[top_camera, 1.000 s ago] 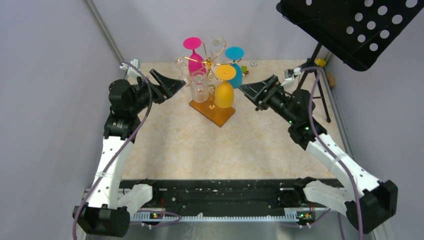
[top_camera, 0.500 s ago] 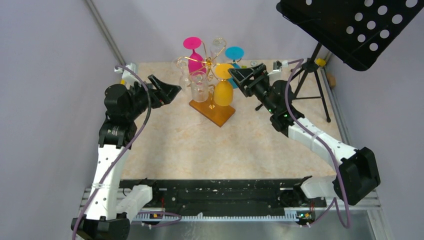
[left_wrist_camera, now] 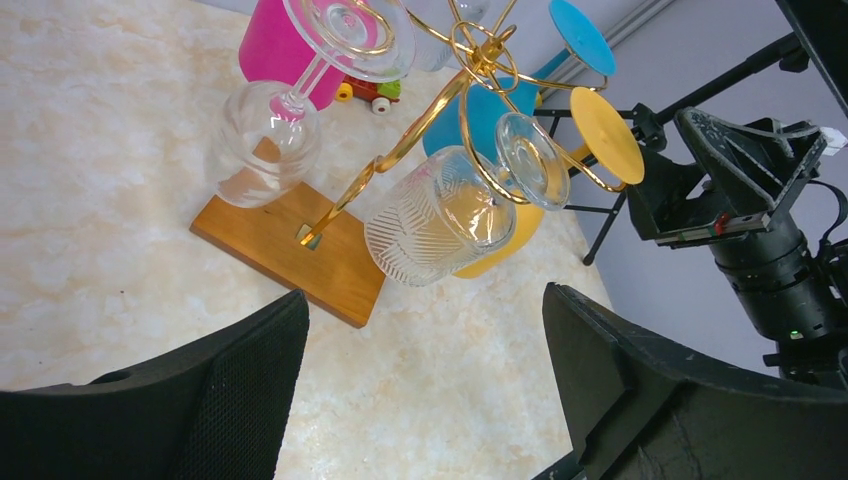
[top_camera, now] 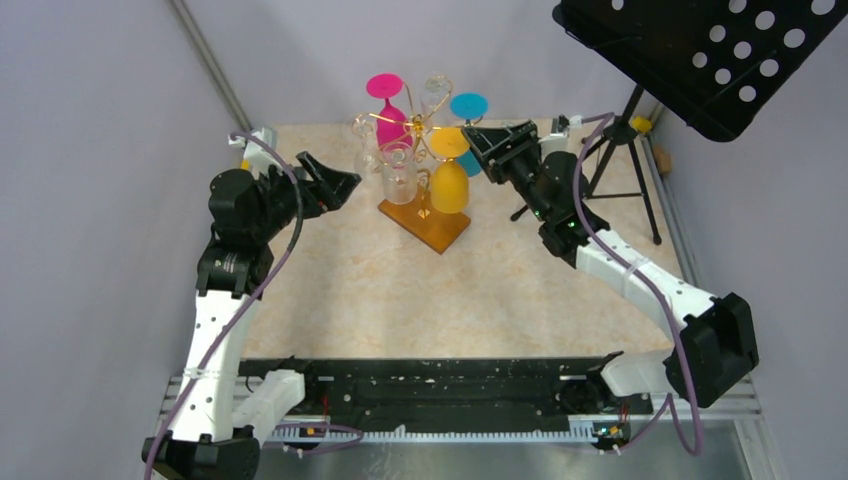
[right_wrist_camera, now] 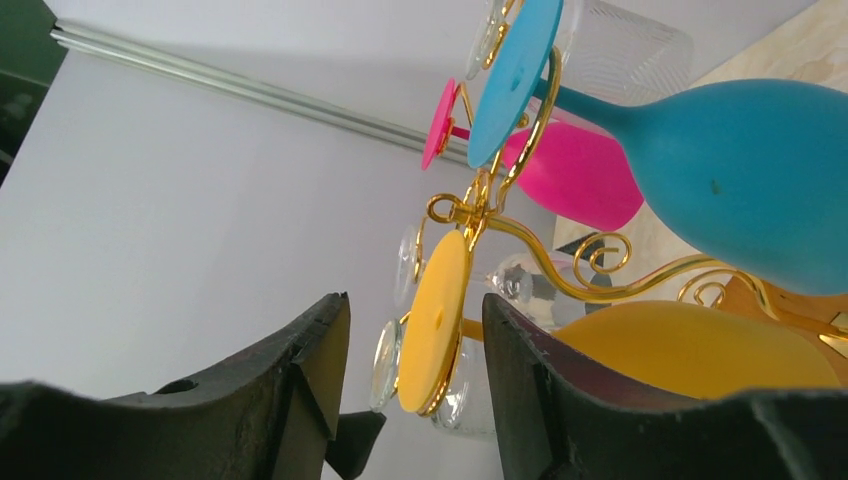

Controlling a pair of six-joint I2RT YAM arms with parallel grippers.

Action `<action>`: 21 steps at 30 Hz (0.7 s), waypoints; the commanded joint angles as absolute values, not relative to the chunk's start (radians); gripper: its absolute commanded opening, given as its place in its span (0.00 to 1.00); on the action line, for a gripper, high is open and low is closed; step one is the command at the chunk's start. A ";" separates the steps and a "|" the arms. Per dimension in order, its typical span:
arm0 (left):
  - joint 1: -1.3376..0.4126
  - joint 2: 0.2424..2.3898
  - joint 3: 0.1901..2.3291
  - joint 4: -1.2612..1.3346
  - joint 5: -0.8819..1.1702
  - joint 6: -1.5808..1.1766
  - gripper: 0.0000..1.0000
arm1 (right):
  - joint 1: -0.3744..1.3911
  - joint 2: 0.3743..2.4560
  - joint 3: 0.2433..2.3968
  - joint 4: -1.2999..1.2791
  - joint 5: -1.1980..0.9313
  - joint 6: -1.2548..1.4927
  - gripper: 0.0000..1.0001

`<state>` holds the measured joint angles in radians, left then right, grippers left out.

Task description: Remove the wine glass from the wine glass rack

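Observation:
The wine glass rack (top_camera: 425, 222), gold wire on a wooden base, stands at the table's back centre. Pink (top_camera: 385, 86), blue (top_camera: 469, 105), yellow (top_camera: 448, 188) and clear (top_camera: 398, 175) wine glasses hang upside down from it. My right gripper (top_camera: 478, 143) is at the yellow glass's foot. In the right wrist view the gripper (right_wrist_camera: 415, 300) is open, its jaws either side of the yellow foot disc (right_wrist_camera: 432, 320) with a gap on both sides. My left gripper (top_camera: 345, 180) hangs wide open left of the rack, empty (left_wrist_camera: 425, 300), facing the ribbed clear glass (left_wrist_camera: 440, 215).
A black music stand (top_camera: 700, 50) overhangs the back right corner, and its tripod legs (top_camera: 625, 150) stand just behind my right arm. Small toys (left_wrist_camera: 375, 90) lie behind the rack. Purple walls close in the table's left, back and right sides.
My right arm swung left to the rack, and its jaws narrowed around the yellow glass's foot. The left arm drew back slightly at first, then held still.

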<state>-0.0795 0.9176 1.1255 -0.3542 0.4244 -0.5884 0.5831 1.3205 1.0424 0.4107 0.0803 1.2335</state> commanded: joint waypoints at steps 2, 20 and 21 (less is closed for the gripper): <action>-0.083 0.893 1.144 -0.343 0.406 -0.553 0.90 | 0.601 1.334 1.133 0.329 0.126 1.198 0.50; -0.081 0.910 1.135 -0.344 0.412 -0.546 0.90 | 0.629 1.315 1.097 0.346 0.173 1.133 0.18; -0.082 0.912 1.136 -0.344 0.413 -0.546 0.90 | 0.629 1.312 1.097 0.342 0.178 1.133 0.16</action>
<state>-0.0795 0.9119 1.1255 -0.3687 0.4118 -0.5644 0.6144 1.3621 1.1110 0.2863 0.1337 1.1603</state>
